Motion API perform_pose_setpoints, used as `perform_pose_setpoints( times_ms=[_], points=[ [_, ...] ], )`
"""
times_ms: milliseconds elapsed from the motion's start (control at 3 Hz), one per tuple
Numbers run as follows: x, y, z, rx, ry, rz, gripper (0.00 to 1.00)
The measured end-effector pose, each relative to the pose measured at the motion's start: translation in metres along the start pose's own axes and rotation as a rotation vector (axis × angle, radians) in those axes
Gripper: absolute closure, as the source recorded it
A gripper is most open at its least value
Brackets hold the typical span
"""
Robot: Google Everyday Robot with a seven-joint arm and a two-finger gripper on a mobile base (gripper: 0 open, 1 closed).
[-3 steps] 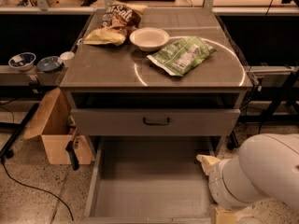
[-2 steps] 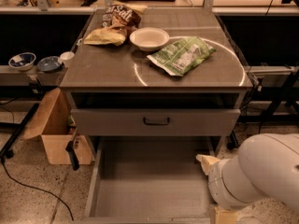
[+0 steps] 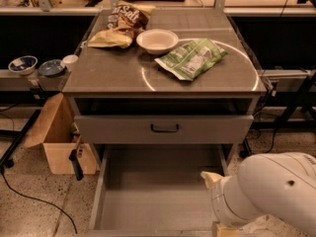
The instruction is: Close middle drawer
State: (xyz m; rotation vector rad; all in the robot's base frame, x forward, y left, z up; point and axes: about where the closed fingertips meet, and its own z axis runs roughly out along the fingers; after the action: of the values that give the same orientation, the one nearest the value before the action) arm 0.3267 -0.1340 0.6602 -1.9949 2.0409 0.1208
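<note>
the drawer (image 3: 158,191) stands pulled far out of the cabinet (image 3: 123,70), low in the view. its flat grey floor is bare and its thin side walls run toward the camera. it sits under a grey panel (image 3: 113,130) with a black handle (image 3: 165,128). that panel is nearly home, so the work is on the open box below it, not on the panel.

the gripper (image 3: 211,177) is at the drawer's right side, close by the right wall and above the floor. it shows only as a pale tip ahead of the bulky white arm (image 3: 276,194). it is open, but i cannot tell whether it touches the wall. it holds nothing that can be seen. the arm comes in low from the right, which seems meant to put the gripper at drawer height for a push toward the cabinet. none of the closing looks done yet.

on the cabinet top lie a chip bag (image 3: 123,23), a white bowl (image 3: 157,40) and a green bag (image 3: 191,58). all sit above the drawer's travel and out of its way. a cardboard box (image 3: 57,147) stands on the floor to the left, beside the cabinet and clear of the drawer's path.
</note>
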Motion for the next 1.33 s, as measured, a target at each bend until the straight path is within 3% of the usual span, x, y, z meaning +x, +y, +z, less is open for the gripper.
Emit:
perform_pose_setpoints(
  times_ms=[667,1333],
  points=[
    [-0.006,0.014,0.029,-0.033,0.011,-0.001,0.00],
    [-0.011,0.019,0.071,-0.080,0.162,-0.095,0.00]
  ],
)
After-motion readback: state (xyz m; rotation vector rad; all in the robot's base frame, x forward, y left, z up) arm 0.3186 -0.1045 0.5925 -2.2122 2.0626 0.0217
